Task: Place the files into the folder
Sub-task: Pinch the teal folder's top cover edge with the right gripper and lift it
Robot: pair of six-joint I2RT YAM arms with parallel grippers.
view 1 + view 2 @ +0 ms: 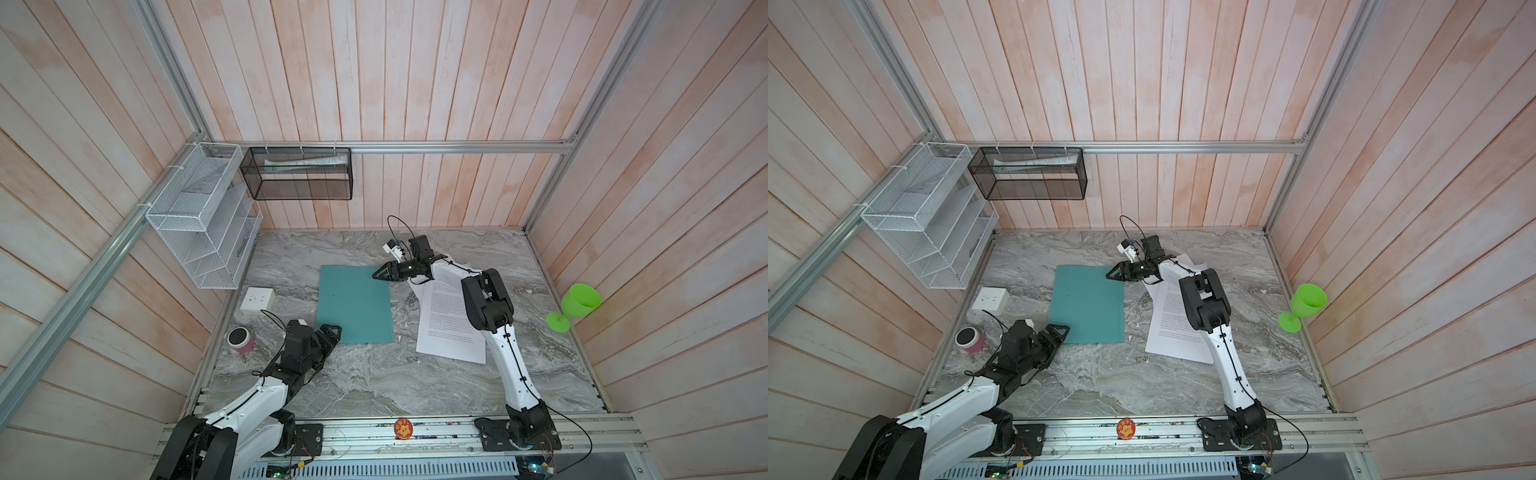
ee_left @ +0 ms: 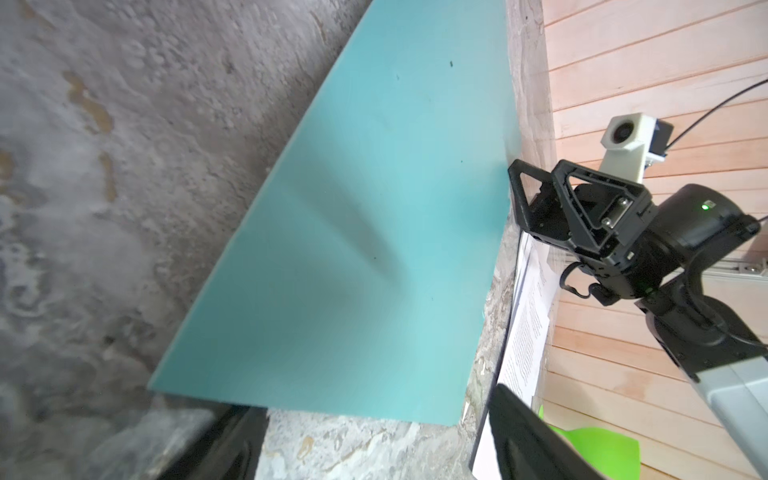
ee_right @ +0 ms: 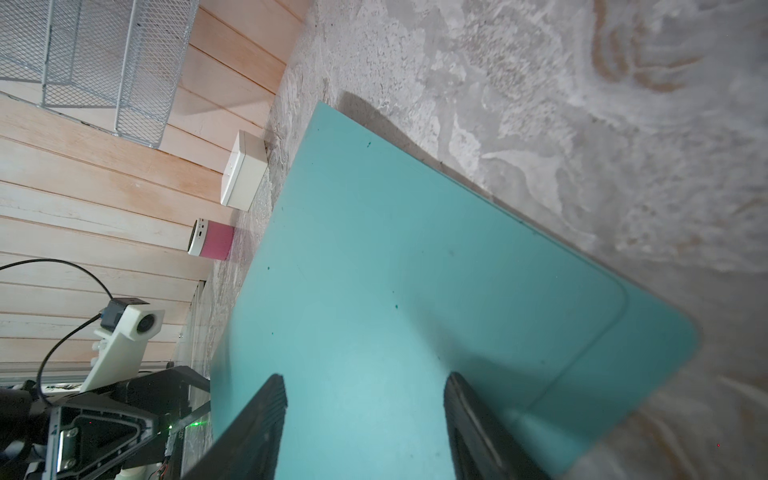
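My left claw (image 1: 332,332) and right claw (image 1: 377,275) are black. The folder (image 1: 353,303) is plain teal with a few dark specks, and the files (image 1: 451,328) are white with dense black text. The table (image 1: 374,382) is grey-veined marble, the goblet (image 1: 579,301) bright green, the speaker (image 1: 241,341) pink and white, the rack (image 1: 195,224) white mesh, the walls (image 1: 415,83) pale pink planks.

White wire rack (image 1: 199,232), black mesh basket (image 1: 299,174), socket block (image 1: 257,300), pink speaker (image 1: 240,340), tilted green goblet (image 1: 575,305)
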